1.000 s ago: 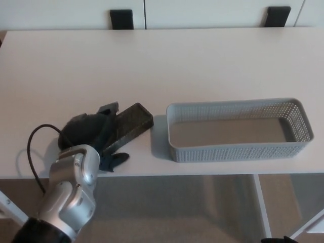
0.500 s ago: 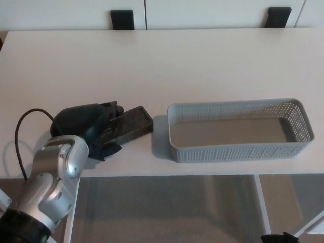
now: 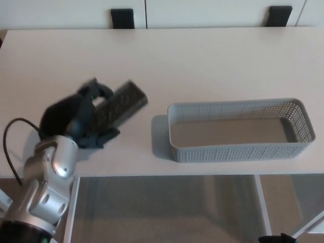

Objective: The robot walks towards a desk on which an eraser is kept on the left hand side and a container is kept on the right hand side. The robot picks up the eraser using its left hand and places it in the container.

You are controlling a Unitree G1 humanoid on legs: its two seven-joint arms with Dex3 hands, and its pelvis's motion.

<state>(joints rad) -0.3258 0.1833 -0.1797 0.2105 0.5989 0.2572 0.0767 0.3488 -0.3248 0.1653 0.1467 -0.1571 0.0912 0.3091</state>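
My left hand (image 3: 76,116) is shut on the eraser (image 3: 120,104), a dark oblong block with a felt-like face. The block is tilted, its far end raised and pointing up and right, lifted off the white desk (image 3: 162,55). It hangs over the left part of the desk, a short gap left of the container (image 3: 238,129). That container is a long grey perforated basket with nothing inside, standing on the right half near the front edge. A bit of my right hand shows at the bottom edge, right of centre.
My silver left forearm (image 3: 48,187) with a black cable (image 3: 12,147) comes in from the lower left. Two dark handles on white cabinet fronts show beyond the far edge. Floor and a desk leg (image 3: 266,207) lie below the front edge.
The left hand closed on the eraser and raised it off the desk, tilting it and carrying it up and slightly left. The basket has not moved.
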